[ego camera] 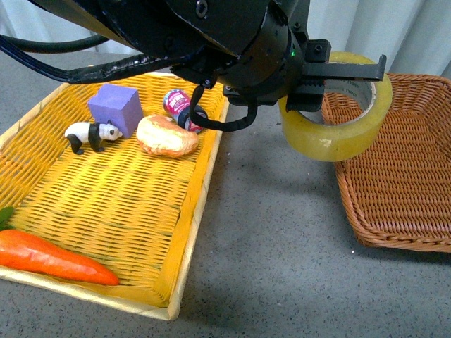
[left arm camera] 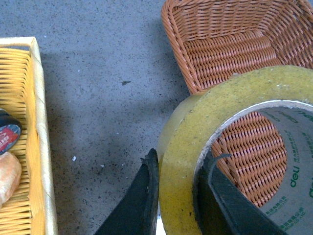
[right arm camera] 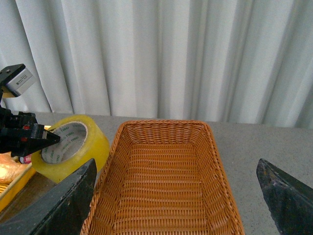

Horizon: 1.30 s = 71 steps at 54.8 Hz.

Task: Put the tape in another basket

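My left gripper (ego camera: pixel 343 79) is shut on the tape (ego camera: pixel 338 134), a wide yellowish roll with a white printed core, held in the air over the far-left rim of the brown wicker basket (ego camera: pixel 409 176). In the left wrist view one finger (left arm camera: pixel 142 196) presses the outside of the tape (left arm camera: pixel 186 147) and the other sits inside the core, with the basket (left arm camera: pixel 220 44) just beyond. My right gripper (right arm camera: pixel 178 196) stands open above the basket (right arm camera: pixel 161 176), and the tape (right arm camera: pixel 95 142) shows beside it.
A yellow woven tray (ego camera: pixel 106 204) at the left holds a purple cube (ego camera: pixel 116 105), a toy panda (ego camera: pixel 91 134), a bread roll (ego camera: pixel 167 136), a small can (ego camera: pixel 180 105) and a carrot (ego camera: pixel 53 257). Grey tabletop (ego camera: pixel 275 239) lies between tray and basket.
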{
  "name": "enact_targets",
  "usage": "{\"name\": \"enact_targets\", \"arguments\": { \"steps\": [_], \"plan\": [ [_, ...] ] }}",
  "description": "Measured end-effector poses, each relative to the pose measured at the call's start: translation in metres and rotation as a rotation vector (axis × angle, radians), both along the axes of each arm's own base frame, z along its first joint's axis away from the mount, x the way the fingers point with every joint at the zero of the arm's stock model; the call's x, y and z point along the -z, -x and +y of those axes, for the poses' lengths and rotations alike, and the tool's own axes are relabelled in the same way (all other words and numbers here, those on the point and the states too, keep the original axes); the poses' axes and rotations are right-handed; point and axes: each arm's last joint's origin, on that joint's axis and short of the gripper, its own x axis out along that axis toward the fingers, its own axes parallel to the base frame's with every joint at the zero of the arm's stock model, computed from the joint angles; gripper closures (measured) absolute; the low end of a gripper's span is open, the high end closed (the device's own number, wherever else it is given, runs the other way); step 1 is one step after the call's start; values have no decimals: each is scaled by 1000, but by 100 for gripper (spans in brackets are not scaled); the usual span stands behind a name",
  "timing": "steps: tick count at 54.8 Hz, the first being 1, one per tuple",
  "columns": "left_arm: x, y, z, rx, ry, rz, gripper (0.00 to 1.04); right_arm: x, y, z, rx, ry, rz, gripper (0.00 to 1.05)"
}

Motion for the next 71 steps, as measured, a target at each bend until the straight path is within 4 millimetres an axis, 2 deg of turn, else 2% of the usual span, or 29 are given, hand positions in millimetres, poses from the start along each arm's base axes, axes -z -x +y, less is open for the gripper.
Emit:
{"name": "enact_targets", "arguments": {
  "steps": [19, 27, 32, 36, 54, 71],
  "plan": [
    [2, 0, -1, -7, -6, 4, 88, 0, 0, 0, 0, 0, 0, 9],
    [2, 0, -1, -6, -5, 4, 88, -2, -9, -6, 246, 112, 180, 9],
    [2, 0, -1, -8, -5, 4, 88, -22, -33, -17, 202, 118, 230, 9],
    [2, 0, -1, -8, -5, 4, 88, -34, -60, -21, 95, 103, 299, 9],
    [2, 0, -1, -10, -6, 4, 88, -31, -158, -13, -179, 55, 624, 9],
    [2, 0, -1, -7, -5, 5, 88, -42, -235, 8, -392, -62, 727, 9]
  ]
}}
